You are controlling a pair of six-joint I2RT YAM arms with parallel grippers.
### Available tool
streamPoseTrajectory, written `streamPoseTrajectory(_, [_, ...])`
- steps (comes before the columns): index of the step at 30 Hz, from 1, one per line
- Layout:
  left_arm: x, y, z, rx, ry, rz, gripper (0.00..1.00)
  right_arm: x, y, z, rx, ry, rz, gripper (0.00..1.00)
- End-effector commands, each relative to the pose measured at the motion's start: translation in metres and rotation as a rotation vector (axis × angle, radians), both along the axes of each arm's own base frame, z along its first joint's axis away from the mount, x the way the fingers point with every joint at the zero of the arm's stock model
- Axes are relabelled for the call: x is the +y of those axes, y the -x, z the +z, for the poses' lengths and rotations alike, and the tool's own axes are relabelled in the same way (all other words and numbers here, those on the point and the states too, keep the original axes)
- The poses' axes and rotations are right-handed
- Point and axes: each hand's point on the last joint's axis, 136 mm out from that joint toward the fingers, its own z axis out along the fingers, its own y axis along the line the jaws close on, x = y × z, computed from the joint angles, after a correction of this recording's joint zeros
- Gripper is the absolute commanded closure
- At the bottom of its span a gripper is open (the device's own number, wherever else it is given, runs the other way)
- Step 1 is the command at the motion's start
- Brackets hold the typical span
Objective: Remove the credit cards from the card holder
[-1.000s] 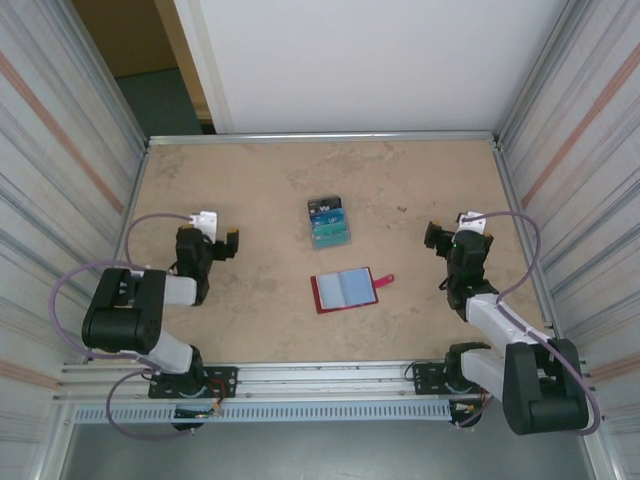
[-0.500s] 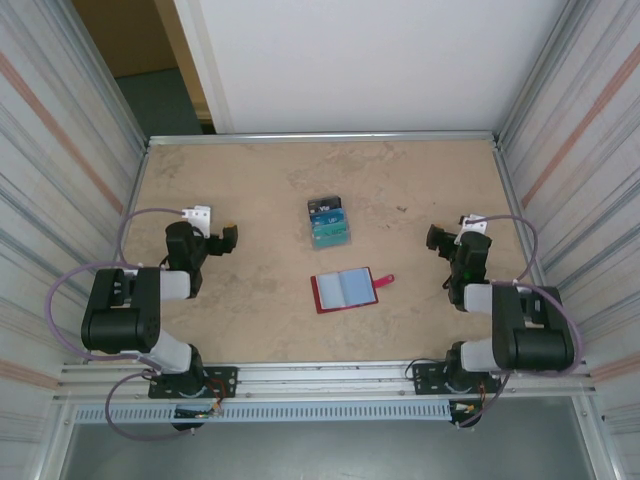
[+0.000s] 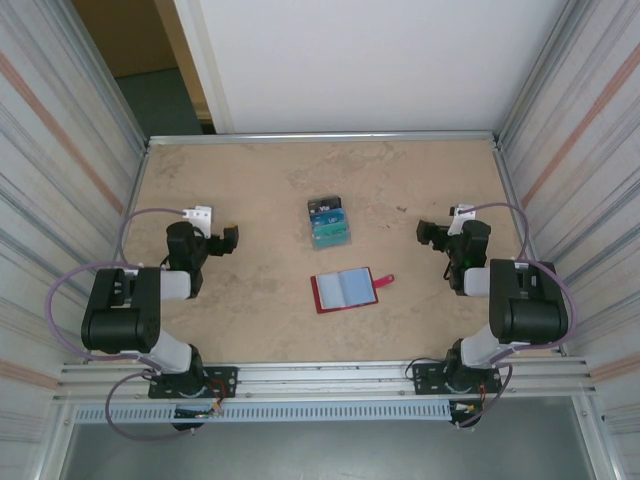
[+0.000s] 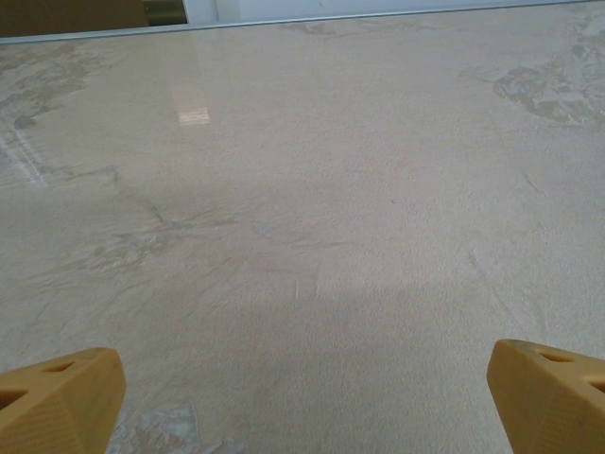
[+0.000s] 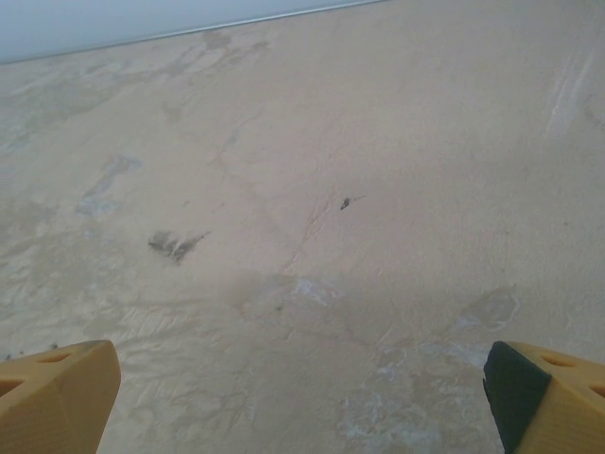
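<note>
Lying open and flat on the table [image 3: 250, 180], one red wallet [image 3: 345, 289], pale bluish sleeves facing up, its small snap tab [image 3: 385, 280] sticking out on the side toward the right pincer [image 3: 428, 235]; the wallet sits between the two pincers, somewhat nearer the arm bases than either, and apart from both; whether any card sits in the sleeves cannot be told from above. One pile of cards [image 3: 329, 222], blue and teal with a dark one at its far end, lies on the table just beyond the wallet without touching it, between the pincers and roughly level with them. Left pincer [image 3: 228, 240]: low over the table, pointing inward toward the pile and well apart from it, jaws spread wide, nothing held; in its wrist view the two yellow fingers [image 4: 57, 402] stand at the bottom corners with bare mottled table between and ahead of them. Right pincer: low over the table on the opposite side, pointing inward, well apart from pile and wallet, jaws likewise spread wide and empty; its wrist view has yellow fingers [image 5: 52, 397] at the bottom corners, the right-hand one faced with a dark pad, and ahead of them a dark speck [image 5: 345, 202] and a grey smudge [image 5: 175, 244] on the tabletop
</note>
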Motion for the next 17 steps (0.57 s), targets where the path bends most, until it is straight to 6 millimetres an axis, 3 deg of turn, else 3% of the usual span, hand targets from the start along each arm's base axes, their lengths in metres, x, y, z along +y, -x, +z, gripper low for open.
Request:
streamPoseTrajectory(1, [-0.0030, -0.0031, 0.0075, -0.022, 0.005, -0.011, 0.01, 0.0000, -0.0035, 0.0027, -0.002, 0.025, 0.000, 0.01])
streamPoseTrajectory(17, [-0.0031, -0.0031, 0.0082, -0.024, 0.004, -0.010, 0.01, -0.0043, -0.0042, 0.0017, 0.008, 0.056, -0.049, 0.01])
